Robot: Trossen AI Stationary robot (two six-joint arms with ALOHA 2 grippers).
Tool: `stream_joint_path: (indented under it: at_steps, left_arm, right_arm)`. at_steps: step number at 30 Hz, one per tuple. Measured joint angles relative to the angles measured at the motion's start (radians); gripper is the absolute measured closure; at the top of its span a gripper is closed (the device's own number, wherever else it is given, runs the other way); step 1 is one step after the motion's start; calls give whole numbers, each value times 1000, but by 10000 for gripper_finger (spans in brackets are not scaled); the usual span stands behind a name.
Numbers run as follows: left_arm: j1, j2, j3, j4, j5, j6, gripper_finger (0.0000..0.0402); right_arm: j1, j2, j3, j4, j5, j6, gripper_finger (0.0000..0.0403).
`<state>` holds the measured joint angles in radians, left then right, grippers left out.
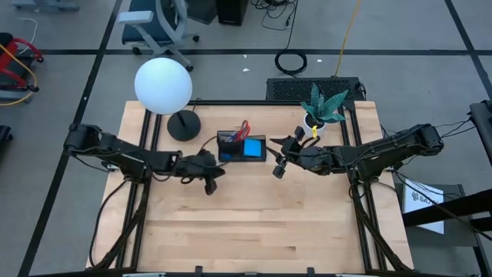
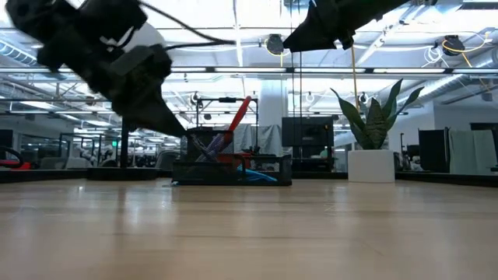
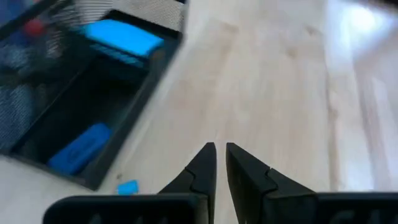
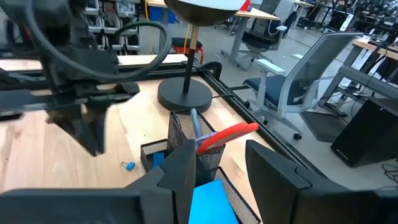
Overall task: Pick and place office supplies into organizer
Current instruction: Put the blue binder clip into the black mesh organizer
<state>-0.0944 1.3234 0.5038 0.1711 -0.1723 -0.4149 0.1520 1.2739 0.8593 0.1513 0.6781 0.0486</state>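
Observation:
The black mesh organizer [image 1: 223, 155] stands at the table's far middle. Red-handled scissors [image 4: 227, 135] and a greyish pen [image 4: 195, 122] stick up out of its taller section. The blue note pad [image 3: 124, 37] lies in the lower section, and a blue oblong piece [image 3: 81, 148] lies in another compartment. A tiny blue binder clip rests on the wood just outside the organizer's wall. My left gripper [image 3: 221, 154] hangs shut and empty over bare wood, on the near left of the organizer. My right gripper [image 4: 214, 171] is open and empty, raised on the organizer's right.
A lamp with a white globe [image 1: 163, 85] and a round black base [image 1: 183, 125] stands far left of the organizer. A potted plant [image 1: 323, 108] stands at the far right. The near half of the wooden table [image 1: 254, 231] is bare wood.

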Motion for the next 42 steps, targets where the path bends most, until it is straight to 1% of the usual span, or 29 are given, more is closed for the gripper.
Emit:
stream_joint_path:
  at_steps: [4, 6, 9, 12, 16, 19, 22, 26, 30, 32, 35, 39, 42]
  left_arm:
    - [-8, -5, -127, 231, -92, -63, 360]
    - [-8, -5, -156, 284, -125, -66, 360]
    - [-8, -4, -164, 270, -171, -57, 360]
    - [-17, -2, -164, 278, -181, -50, 360]
    - [-43, 1, -164, 243, -206, 16, 360]
    - [-56, 1, -164, 198, -199, 20, 360]
    - [-72, 1, -164, 198, -173, 26, 359]
    - [-88, 1, -164, 199, -171, 62, 359]
    - [-103, 1, -164, 200, -171, 65, 357]
    - [-106, 1, -164, 200, -171, 65, 347]
    - [-105, 1, -164, 199, -173, 49, 316]
    - [-106, 1, -164, 197, -231, -12, 263]
    - [-106, 15, -164, 197, -255, -28, 235]
  right_arm:
    - [0, 0, 0, 5, -1, 14, 271]
    - [0, 0, 0, 5, -1, 15, 271]
    - [0, 0, 0, 5, -2, 16, 271]
    - [0, 0, 0, 6, -2, 15, 271]
    - [0, 0, 0, 9, -1, -3, 271]
    - [-2, 0, 0, 16, -1, -22, 271]
    - [-10, 0, 0, 24, -1, -53, 271]
    - [-30, 0, 0, 24, -1, -85, 271]
    - [-48, 0, 0, 23, -2, -90, 271]
    - [-53, 0, 0, 13, -2, -91, 271]
    - [-61, 0, 0, -12, -3, -99, 271]
    - [-81, 0, 0, -13, -3, -144, 271]
    - [-107, 0, 0, -5, -3, -176, 271]
